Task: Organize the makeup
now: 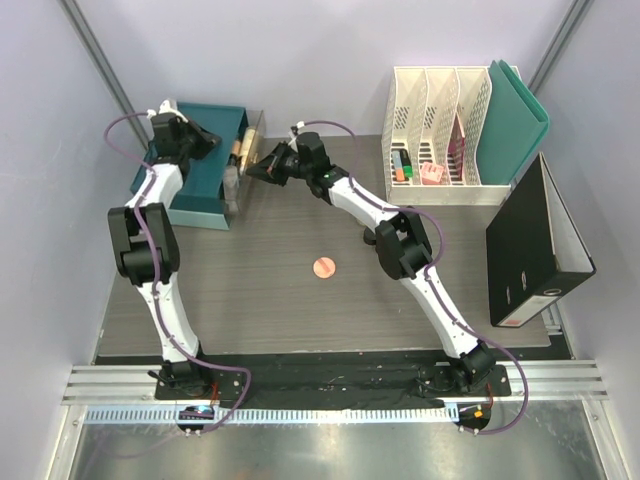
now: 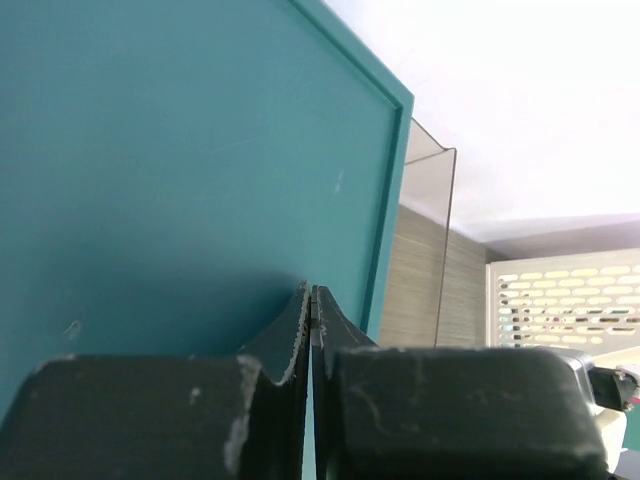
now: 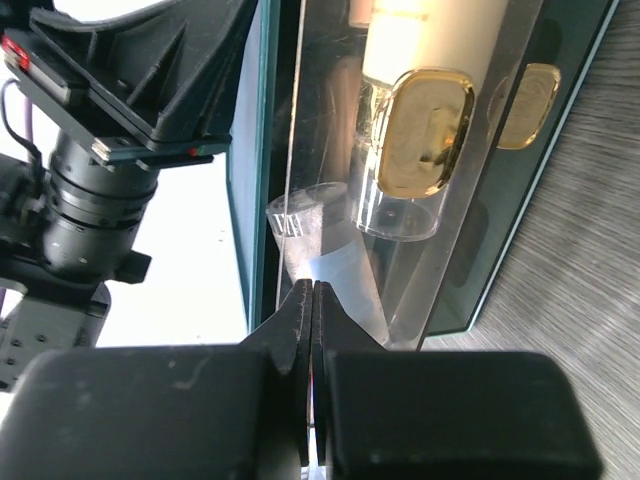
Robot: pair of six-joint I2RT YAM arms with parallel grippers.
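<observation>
Pinching nothing, right tool [image 3: 312,290] sits closed beside the clear plastic organiser [image 3: 480,200]; left tool [image 2: 308,295], closed too, faces the flat teal box [image 2: 180,150].

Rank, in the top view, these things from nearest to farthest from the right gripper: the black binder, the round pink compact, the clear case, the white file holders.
From the right gripper:
1. Clear case, just beside its tips, on the left.
2. Pink compact, middle of the table.
3. White file holders, back right.
4. Black binder, right edge.
</observation>
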